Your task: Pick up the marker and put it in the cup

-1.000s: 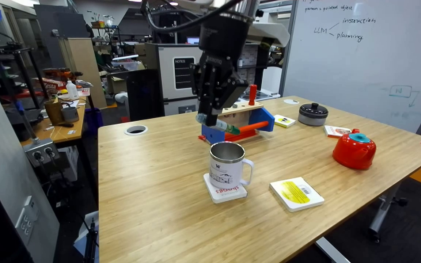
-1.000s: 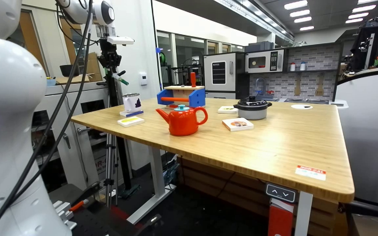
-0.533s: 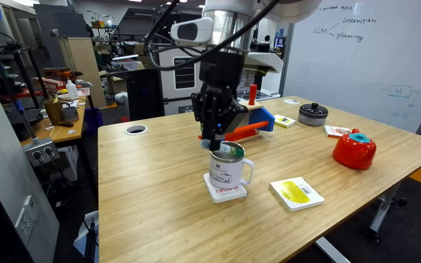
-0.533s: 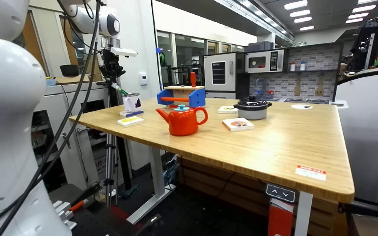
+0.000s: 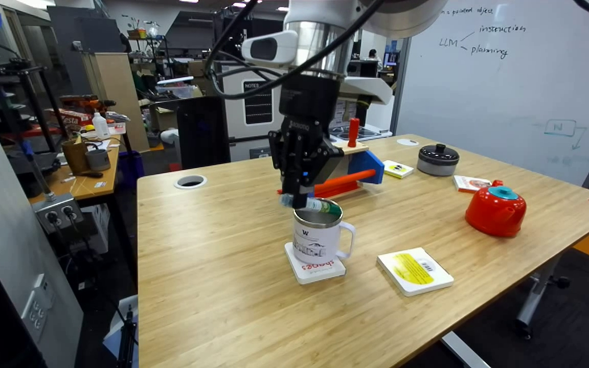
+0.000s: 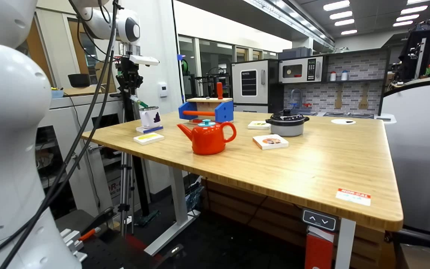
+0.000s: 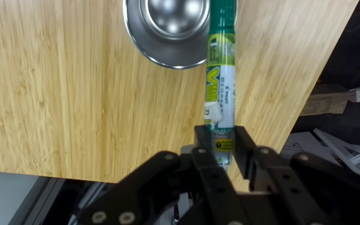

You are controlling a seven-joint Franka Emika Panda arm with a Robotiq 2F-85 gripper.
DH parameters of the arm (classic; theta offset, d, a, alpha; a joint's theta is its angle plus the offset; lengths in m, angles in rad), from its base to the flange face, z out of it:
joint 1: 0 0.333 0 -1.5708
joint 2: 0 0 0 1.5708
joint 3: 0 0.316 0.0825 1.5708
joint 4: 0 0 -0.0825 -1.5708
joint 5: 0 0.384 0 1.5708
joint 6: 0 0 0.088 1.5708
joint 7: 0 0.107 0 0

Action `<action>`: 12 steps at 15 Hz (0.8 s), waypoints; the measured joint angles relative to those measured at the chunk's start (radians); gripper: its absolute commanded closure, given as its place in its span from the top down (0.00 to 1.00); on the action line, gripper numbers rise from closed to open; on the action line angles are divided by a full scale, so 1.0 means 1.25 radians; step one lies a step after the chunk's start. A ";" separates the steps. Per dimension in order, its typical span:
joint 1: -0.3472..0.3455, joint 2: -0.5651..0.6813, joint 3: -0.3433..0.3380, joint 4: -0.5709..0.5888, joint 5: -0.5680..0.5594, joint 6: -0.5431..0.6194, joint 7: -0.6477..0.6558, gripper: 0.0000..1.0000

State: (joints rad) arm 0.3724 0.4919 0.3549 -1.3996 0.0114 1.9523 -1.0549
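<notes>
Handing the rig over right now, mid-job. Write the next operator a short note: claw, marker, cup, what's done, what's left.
Claw: shut on the marker, near its clear end.
Marker: tilted, green end over the mouth of the cup; I can't tell whether the tip is below the rim.
Cup: upright on a small white book.
Done: marker picked up and brought to the cup.
Left: probably lower or tip it in, green end first, then open the claw and back off.

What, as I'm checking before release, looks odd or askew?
The marker looks askew: the gripper holds it slanted, not upright, its dark green end at the mouth of the cup. In the wrist view its label has a pale patch, possibly wear. No visible spill.
</notes>
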 measured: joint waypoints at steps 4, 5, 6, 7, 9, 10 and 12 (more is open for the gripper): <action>0.000 0.000 0.002 0.020 0.000 0.000 -0.006 0.11; 0.000 0.000 0.003 0.026 0.002 0.000 -0.016 0.11; 0.000 0.000 0.004 0.032 0.007 0.000 -0.031 0.10; -0.001 0.000 0.004 0.036 0.013 0.001 -0.049 0.08; -0.005 0.001 0.004 0.046 0.028 0.001 -0.090 0.06; -0.007 0.003 0.004 0.053 0.034 0.001 -0.108 0.06; -0.010 0.015 0.004 0.073 0.048 0.000 -0.140 0.06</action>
State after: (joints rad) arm 0.3604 0.5104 0.3598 -1.3087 0.0714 1.9527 -1.2293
